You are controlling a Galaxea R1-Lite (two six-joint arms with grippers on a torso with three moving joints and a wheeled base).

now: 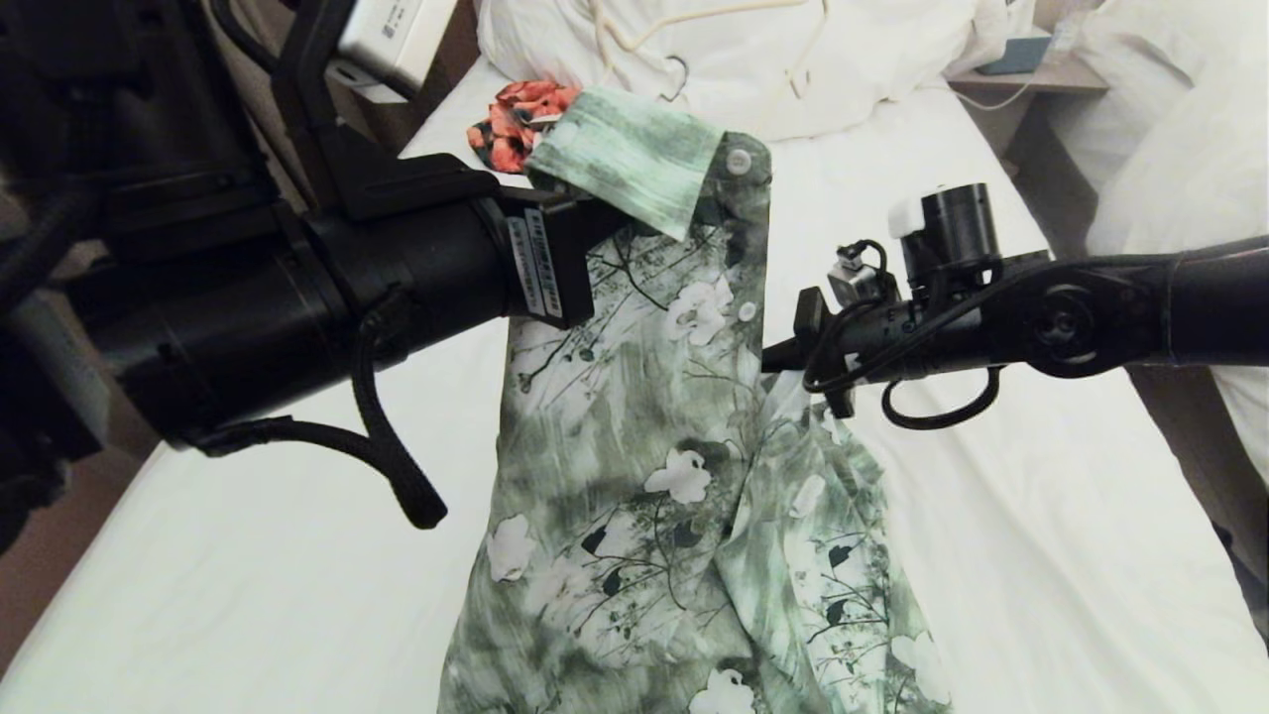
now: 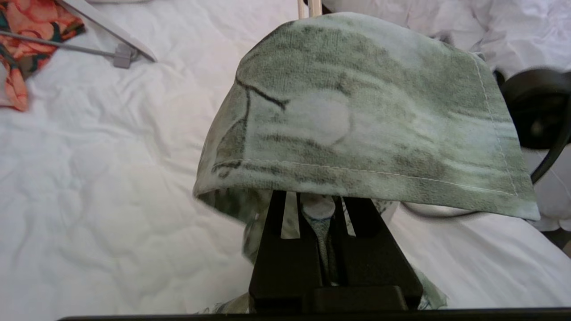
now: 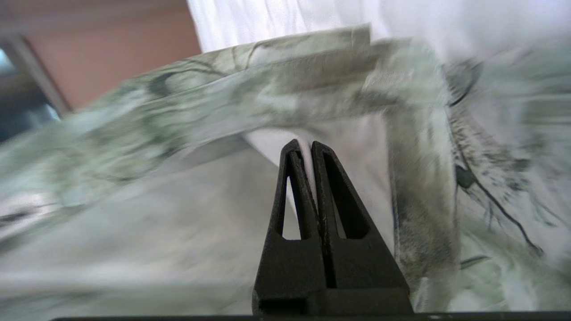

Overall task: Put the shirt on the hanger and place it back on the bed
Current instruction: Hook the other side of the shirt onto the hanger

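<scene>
our left claw (image 2: 322, 214) is pinching the shirt (image 1: 644, 446) at its collar, lifting it above the bed (image 1: 1041, 496). our right claw (image 3: 308, 151), fingers pressed together, grips the fabric at the shirt's front edge.

The shirt (image 1: 684, 466) hangs lifted above the bed (image 1: 1041, 516), the left gripper (image 1: 605, 213) at its collar, the right gripper (image 1: 778, 357) at its placket.

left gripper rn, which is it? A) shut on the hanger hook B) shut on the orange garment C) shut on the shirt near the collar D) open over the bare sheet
C: in the left wrist view the left gripper pinches green shirt fabric, with the collar draped over its tips.
</scene>
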